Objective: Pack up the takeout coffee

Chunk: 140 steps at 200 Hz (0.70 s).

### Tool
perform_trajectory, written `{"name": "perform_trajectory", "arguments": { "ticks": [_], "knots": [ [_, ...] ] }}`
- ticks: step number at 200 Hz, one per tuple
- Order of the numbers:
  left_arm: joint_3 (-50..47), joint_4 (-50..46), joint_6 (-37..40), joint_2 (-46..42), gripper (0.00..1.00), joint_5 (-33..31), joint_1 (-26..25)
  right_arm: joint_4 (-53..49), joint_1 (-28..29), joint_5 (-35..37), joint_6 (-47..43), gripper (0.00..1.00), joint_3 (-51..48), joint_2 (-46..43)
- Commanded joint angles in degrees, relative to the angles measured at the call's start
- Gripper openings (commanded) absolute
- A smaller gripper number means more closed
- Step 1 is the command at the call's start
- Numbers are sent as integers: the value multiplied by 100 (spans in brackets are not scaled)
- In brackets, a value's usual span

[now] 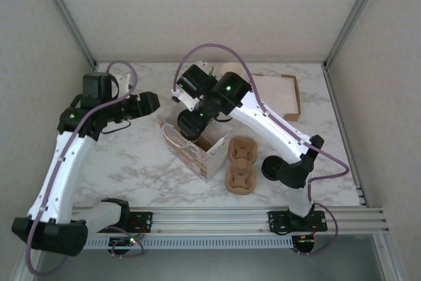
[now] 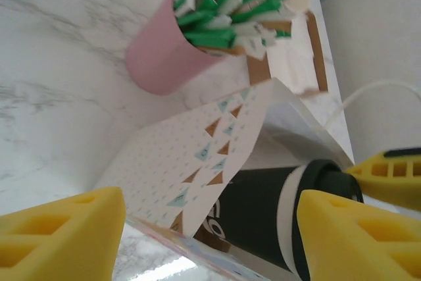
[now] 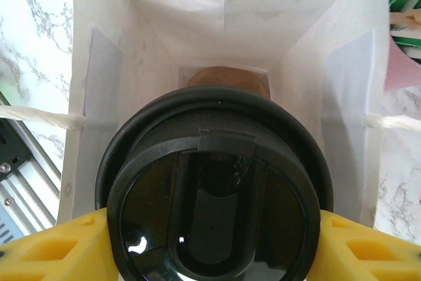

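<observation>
On the left, the left gripper (image 1: pixel 150 102) is hovering over the marble table (image 1: pixel 131 156) with its yellow fingers (image 2: pixel 59 235) spread wide and nothing between them, facing the side of the patterned paper bag (image 1: pixel 197 146). A pink cup (image 2: pixel 161 57) full of green and white packets is standing just beyond the bag. At the middle, the right gripper (image 3: pixel 210 255) is pinching the coffee (image 3: pixel 214 182) by the sides of its black lid, holding it in the bag's open mouth above something brown at the bottom; I cannot tell whether the cup is touching it. To the right, one brown cup carrier is lying beside the bag, and a cardboard box (image 1: pixel 279 93) is sitting behind it.
</observation>
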Motion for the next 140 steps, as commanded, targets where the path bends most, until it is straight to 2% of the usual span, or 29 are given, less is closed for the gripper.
{"name": "perform_trajectory", "arguments": {
  "ticks": [1,56,117,140],
  "knots": [
    [322,-394,829,257,69,949,41,-47,-54,56,-130,61,75,172],
    [250,-378,1231,370,67,913,-92,-12,-131,35,-91,60,82,352],
    [442,-338,1337,543,73,19,-228,120,-143,43,-37,59,-129,337],
    [570,-381,1372,711,74,196,-231,164,-177,-45,47,58,-99,302]
  ]
}}
